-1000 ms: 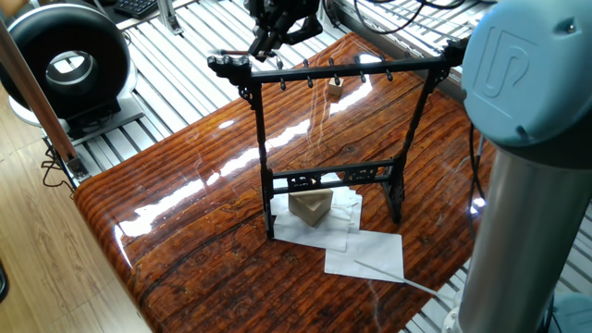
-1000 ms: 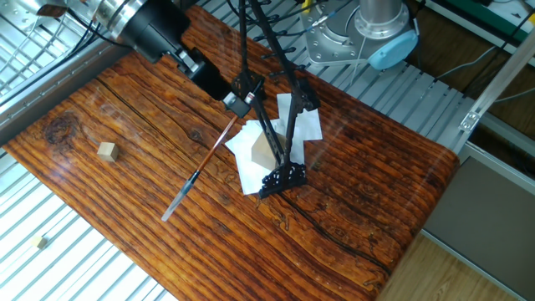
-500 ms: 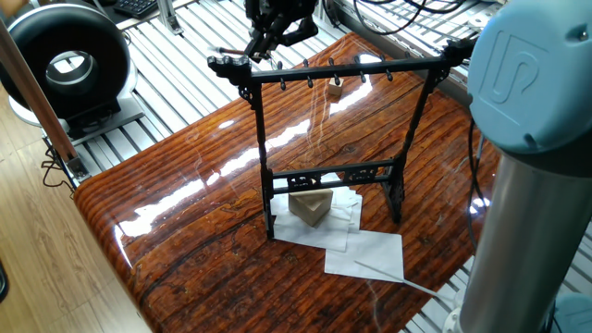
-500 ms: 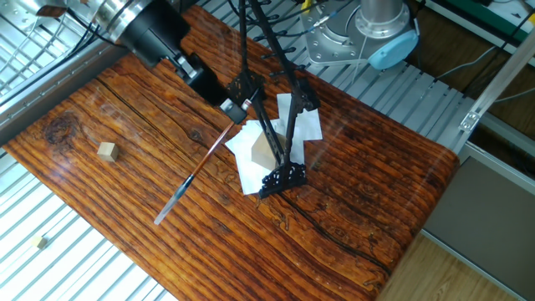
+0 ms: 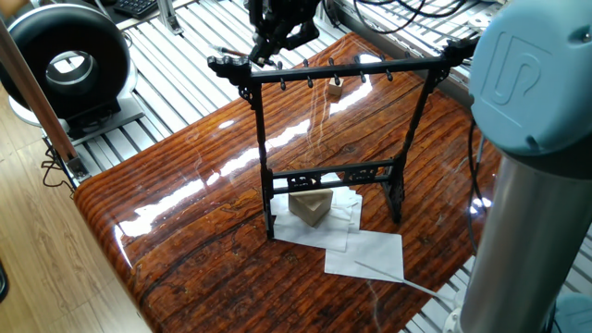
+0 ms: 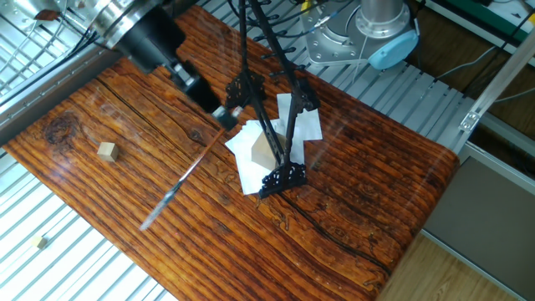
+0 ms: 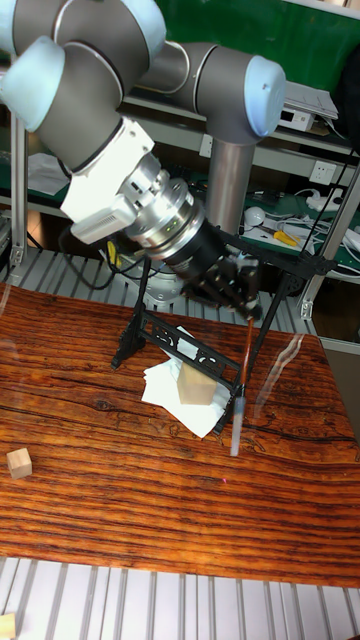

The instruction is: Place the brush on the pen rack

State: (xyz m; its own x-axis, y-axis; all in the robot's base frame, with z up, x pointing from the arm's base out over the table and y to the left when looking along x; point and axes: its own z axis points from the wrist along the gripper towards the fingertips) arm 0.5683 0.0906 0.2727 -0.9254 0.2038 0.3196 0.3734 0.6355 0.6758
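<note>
The pen rack [image 5: 342, 72] is a tall black frame standing mid-table, also seen from above [image 6: 269, 134] and in the tall fixed view [image 7: 185, 345]. My gripper [image 6: 222, 114] hangs beside the rack's top crossbar, at one end of it, and is shut on the top of the brush [image 6: 180, 180]. The brush [image 7: 243, 375] is a thin reddish-brown stick with a greyish lower end, dangling below the gripper [image 7: 248, 308] with its tip above the tabletop. It is motion-blurred. In one fixed view the gripper [image 5: 264, 44] sits behind the crossbar's left end, and I can just make out the brush there.
White paper sheets [image 5: 365, 250] lie under the rack with a wooden wedge block [image 5: 310, 208] on them. A thin whitish rod [image 5: 379, 270] lies on the paper. A small wooden cube [image 6: 106, 150] sits far left. The arm's blue-capped column [image 5: 527, 185] stands at the table's right.
The gripper has barely moved and is still beside the rack's crossbar end, holding the brush. The brush's lower end has swung outward and now looks blurred.
</note>
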